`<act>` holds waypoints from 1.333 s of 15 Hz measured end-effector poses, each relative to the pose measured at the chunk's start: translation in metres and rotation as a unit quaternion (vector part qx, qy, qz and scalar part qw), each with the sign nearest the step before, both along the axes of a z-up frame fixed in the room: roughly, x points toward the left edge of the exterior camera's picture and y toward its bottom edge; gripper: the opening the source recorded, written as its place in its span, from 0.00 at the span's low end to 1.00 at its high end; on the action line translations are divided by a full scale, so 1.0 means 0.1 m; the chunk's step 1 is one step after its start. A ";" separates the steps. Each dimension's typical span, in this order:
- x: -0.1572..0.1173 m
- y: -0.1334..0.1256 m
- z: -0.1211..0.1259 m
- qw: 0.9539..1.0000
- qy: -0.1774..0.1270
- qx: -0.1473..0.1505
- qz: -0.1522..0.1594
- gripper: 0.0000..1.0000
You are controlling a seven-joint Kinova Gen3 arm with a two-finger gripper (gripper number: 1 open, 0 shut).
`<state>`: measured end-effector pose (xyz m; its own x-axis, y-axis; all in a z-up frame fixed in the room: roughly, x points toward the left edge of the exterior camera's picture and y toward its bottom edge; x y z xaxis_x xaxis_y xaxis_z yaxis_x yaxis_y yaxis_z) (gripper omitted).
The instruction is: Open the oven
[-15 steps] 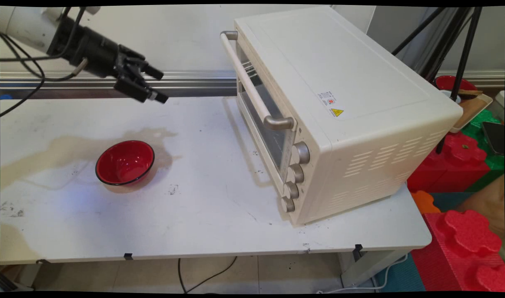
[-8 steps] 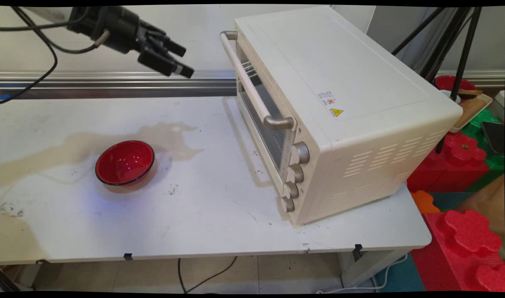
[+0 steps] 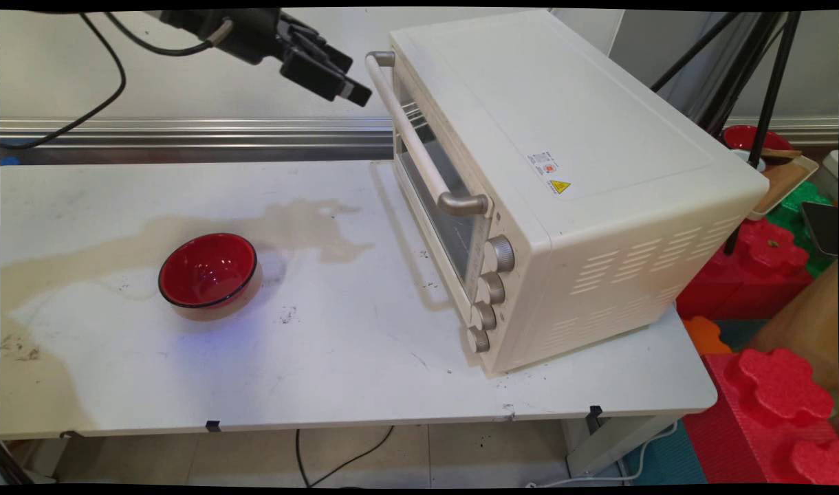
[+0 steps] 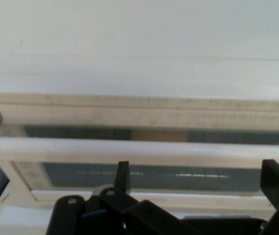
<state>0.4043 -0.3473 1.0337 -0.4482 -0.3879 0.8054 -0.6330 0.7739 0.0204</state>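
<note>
We saw the gripper (image 3: 354,84) with fingers (image 4: 123,172) apart, empty, just short of the oven (image 3: 564,172) handle (image 4: 139,151), a stiff bar we judged best gripped mid-length.

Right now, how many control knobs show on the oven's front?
4, in a column down the oven front's near end, beside the glass door: top knob, second knob, third knob, bottom knob. None look hidden.
</note>
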 end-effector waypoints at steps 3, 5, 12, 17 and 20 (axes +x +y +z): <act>-0.13 -0.05 0.03 1.000 0.002 0.003 -0.007 1.00; -0.19 -0.07 0.05 1.000 0.003 0.005 -0.010 1.00; -0.41 -0.14 0.04 1.000 -0.002 0.018 -0.015 0.00; -0.53 -0.19 0.01 1.000 -0.002 0.023 -0.015 0.00; -0.60 -0.23 -0.03 1.000 -0.004 0.027 -0.013 0.00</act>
<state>0.3442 -0.3704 1.0304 -0.4651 -0.4181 0.7803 -0.6126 0.7883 0.0573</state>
